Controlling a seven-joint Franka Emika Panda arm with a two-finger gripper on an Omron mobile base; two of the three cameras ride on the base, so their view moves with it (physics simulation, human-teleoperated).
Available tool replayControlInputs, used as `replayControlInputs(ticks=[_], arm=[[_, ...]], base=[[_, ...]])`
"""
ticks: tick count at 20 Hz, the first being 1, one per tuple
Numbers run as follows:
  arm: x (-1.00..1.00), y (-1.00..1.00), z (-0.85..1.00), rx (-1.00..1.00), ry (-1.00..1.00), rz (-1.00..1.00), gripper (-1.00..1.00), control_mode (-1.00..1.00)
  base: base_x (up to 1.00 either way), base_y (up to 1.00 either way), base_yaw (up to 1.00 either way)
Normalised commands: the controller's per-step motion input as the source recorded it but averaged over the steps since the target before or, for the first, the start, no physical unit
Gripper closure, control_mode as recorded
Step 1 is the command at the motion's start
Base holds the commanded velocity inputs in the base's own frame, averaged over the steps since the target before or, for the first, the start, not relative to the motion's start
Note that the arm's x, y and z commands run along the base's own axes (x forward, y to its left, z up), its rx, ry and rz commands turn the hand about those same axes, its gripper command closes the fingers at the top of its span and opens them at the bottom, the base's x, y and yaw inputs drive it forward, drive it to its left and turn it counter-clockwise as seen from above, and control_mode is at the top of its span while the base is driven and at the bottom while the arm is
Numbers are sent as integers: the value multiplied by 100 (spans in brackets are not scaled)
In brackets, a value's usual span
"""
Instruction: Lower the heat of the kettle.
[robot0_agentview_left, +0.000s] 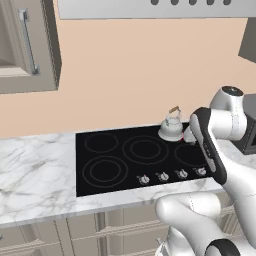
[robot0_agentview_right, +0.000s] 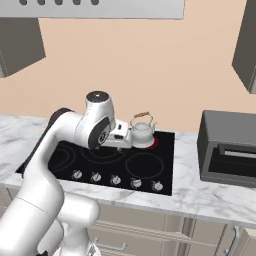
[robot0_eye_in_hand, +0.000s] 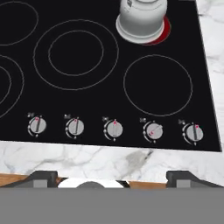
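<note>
The small silvery-white kettle (robot0_agentview_left: 171, 127) (robot0_agentview_right: 142, 131) (robot0_eye_in_hand: 142, 19) stands on the back right burner of the black cooktop (robot0_eye_in_hand: 109, 87), and that burner (robot0_eye_in_hand: 164, 33) glows red under it. A row of several knobs runs along the cooktop's front edge. The fourth knob from the left (robot0_eye_in_hand: 153, 131) has its pointer turned aslant; the others point roughly straight up. My gripper (robot0_eye_in_hand: 113, 178) hovers over the counter's front edge, above and in front of the knobs. It is open, its fingertips (robot0_eye_in_hand: 41, 177) wide apart with nothing between them. My hand (robot0_agentview_right: 119, 136) is well in front of the kettle and a little to its left.
A dark microwave (robot0_agentview_right: 227, 147) stands on the marble counter (robot0_agentview_right: 200, 195) right of the cooktop. A range hood (robot0_agentview_left: 155, 7) hangs above, with wall cabinets (robot0_agentview_left: 27, 45) on both sides. My own arm (robot0_agentview_left: 210, 145) covers the cooktop's right end in the left base view.
</note>
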Motion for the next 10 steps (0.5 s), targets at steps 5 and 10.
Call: replayControlInputs(ticks=[5, 10], arm=[[-6, -50, -38, 0, 15, -23, -100, -100], [0, -24, -31, 0, 21, -27, -100, -100]], base=[[0, 0, 0], [0, 0, 0]])
